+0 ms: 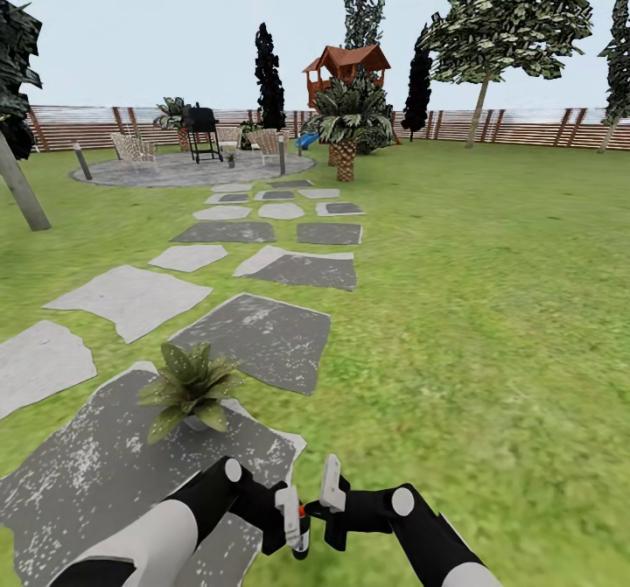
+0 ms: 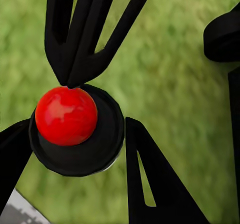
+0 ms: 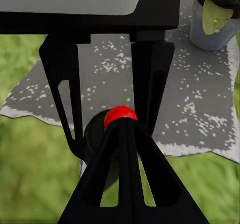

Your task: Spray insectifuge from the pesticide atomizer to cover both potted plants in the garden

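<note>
Closest to my head camera, my left gripper (image 1: 293, 517) pinches the pesticide atomizer (image 1: 300, 530), a small slim dark bottle with a round red button on its dark top, low over the lawn. In the left wrist view the red button (image 2: 66, 115) sits on the bottle's black cap, with the left gripper's black fingers (image 2: 152, 179) pressed against the cap on both sides. My right gripper (image 1: 331, 491) has its fingers drawn together into one narrow point; the right wrist view shows that point (image 3: 126, 134) meeting the red button, and the left wrist view shows it touching the button's top.

Just ahead of both arms, one potted plant (image 1: 191, 387), a rosette of broad pointed green leaves in a little pale grey-white pot, stands near the far edge of a dark grey speckled stepping stone (image 1: 96, 464). The right wrist view catches its pot (image 3: 212, 31) on that stone.

Beyond it, grey and white stepping stones (image 1: 262, 329) lead over the green lawn (image 1: 490, 324) to a round grey paved patio (image 1: 188, 169), where a black grill (image 1: 201, 128) and pale chairs (image 1: 133, 148) stand. A brown slatted wooden fence (image 1: 525, 128) closes the garden behind.
</note>
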Controlling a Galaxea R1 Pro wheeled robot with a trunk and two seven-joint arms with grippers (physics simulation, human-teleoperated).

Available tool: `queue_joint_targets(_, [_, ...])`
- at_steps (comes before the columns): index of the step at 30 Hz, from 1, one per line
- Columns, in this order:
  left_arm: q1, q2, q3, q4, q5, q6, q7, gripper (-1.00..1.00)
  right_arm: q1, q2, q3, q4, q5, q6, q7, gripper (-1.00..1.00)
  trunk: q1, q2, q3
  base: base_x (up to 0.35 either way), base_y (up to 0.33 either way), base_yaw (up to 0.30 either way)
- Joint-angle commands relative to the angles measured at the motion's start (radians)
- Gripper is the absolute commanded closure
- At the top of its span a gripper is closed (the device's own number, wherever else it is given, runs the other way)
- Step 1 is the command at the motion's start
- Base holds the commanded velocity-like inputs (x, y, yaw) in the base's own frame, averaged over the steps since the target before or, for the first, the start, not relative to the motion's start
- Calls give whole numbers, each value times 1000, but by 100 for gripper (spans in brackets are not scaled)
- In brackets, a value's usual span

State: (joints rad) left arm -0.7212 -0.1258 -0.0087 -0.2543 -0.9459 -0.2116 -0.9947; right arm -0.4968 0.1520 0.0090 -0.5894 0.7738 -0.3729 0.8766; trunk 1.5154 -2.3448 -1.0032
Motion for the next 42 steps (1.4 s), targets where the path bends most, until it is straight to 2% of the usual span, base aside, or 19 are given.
queue_joint_targets(1, [-1, -1, -1, -2, -5, -6, -1, 100, 0, 0, -1, -1, 7, -4, 1, 100, 0, 0, -1, 0, 0, 0])
queue_joint_targets(8, [-1, 6, 1, -5, -7, 0, 3, 100, 0, 0, -1, -1, 7, -4, 1, 100, 0, 0, -1, 0, 0, 0])
queue_joint_targets(12, [0, 29, -8, -2, -20, 4, 5, 100, 0, 0, -1, -1, 7, -4, 1, 100, 0, 0, -1, 0, 0, 0])
queue_joint_targets(15, [0, 63, -11, -1, -22, 6, 5, 100, 0, 0, -1, -1, 7, -4, 1, 100, 0, 0, -1, 0, 0, 0])
queue_joint_targets(20, [0, 139, -11, 2, -22, 7, 4, 100, 0, -1, -2, -1, 7, -4, 1, 100, 0, 0, -1, 0, 0, 0])
queue_joint_targets(24, [1, 211, -11, 6, -21, 9, 5, 100, 0, -5, -5, 0, 8, -4, 1, 100, 0, 0, -1, 0, 0, 0])
queue_joint_targets(28, [10, 294, -10, 8, -11, 4, 6, 100, 0, -7, -6, 0, 9, -4, 1, 100, 0, 0, -1, 0, 0, 0])
queue_joint_targets(31, [50, 333, -5, 4, -10, 2, 10, 100, 0, -8, -6, 1, 9, -4, 1, 100, 0, 0, -1, 0, 0, 0])
queue_joint_targets(32, [63, 342, -3, 1, -9, 1, 12, 100, 0, -8, -6, 0, 10, -4, 1, -100, 0, 0, -1, 0, 0, 0])
queue_joint_targets(36, [80, 352, 8, 7, 3, 2, 45, 100, 0, -8, -8, 0, 11, -4, -3, -100, 0, 0, -1, 0, 0, 0])
queue_joint_targets(38, [81, 353, 43, 7, 55, 3, 105, 100, 0, -11, -13, -1, 11, -4, -9, -100, 0, 0, -1, 0, 0, 0])
queue_joint_targets(40, [83, 353, 88, 12, 139, 3, 178, 100, 0, -34, -41, 0, 11, -4, -52, -100, 0, 0, -1, 0, 0, 0])
queue_joint_targets(42, [92, 352, 118, 40, 244, 3, 265, 100, 2, -90, -94, 8, 11, -3, -127, -100, 0, 0, -1, 0, 0, 0])
